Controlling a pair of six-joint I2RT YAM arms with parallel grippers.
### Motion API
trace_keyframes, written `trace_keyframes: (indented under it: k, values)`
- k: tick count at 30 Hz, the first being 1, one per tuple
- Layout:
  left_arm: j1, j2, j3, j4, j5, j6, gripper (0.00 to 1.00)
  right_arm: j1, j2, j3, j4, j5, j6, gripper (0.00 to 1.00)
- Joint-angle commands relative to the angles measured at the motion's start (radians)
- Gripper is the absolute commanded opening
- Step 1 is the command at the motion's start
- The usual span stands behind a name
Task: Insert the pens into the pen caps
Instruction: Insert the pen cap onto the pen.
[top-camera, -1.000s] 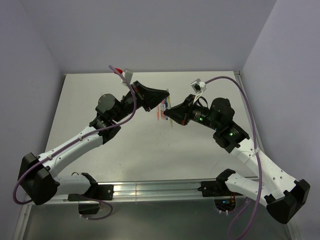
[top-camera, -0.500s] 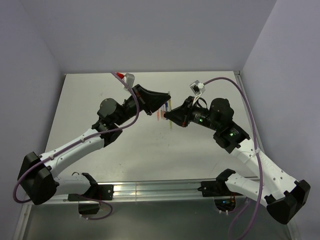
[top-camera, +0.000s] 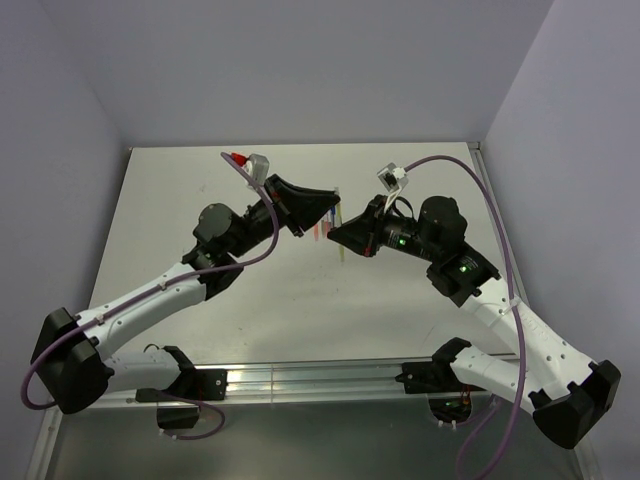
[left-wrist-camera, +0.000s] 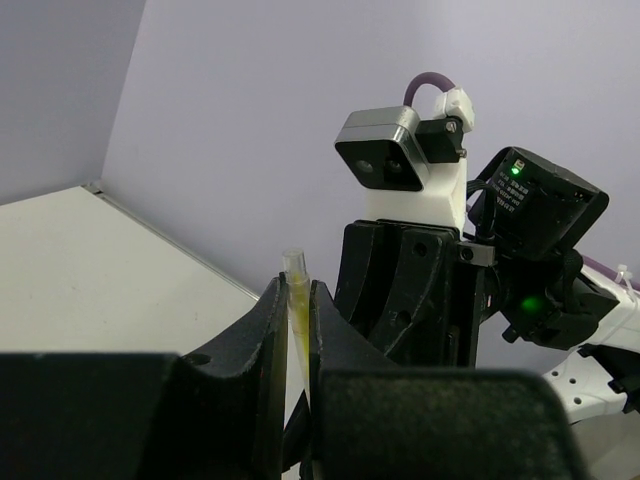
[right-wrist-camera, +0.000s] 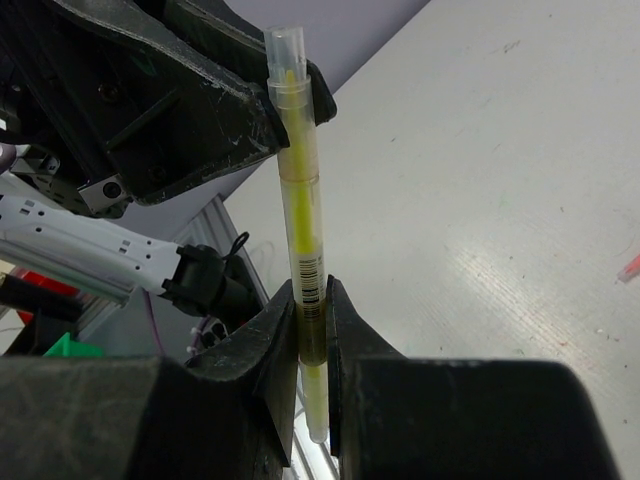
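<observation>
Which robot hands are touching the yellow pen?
Touching, both. Right wrist view: the right gripper pinches the yellow pen low down, the left gripper clamps its top.

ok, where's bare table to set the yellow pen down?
Widest bare patch: the table between the left arm and right arm, just behind the front rail. Also the far-left stretch beyond the left arm. Crowded: mid-table, where the left gripper and right gripper both grip the yellow pen beside the loose pens.

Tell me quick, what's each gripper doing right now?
Left gripper: closed on the cap end of the yellow pen.
Right gripper: closed on the same pen's barrel.
</observation>
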Motion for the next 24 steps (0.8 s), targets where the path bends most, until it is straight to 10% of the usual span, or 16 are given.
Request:
trace_keyframes:
  k: [1,24]
  values:
    - [-0.081,-0.019,-0.059,-0.146,0.223,0.021,0.00,-0.062,-0.018,0.033,0.191,0.150,0.030,0.00]
    - [-0.175,-0.018,-0.127,-0.191,0.128,0.054,0.00,-0.107,-0.026,0.039,0.192,0.135,0.043,0.00]
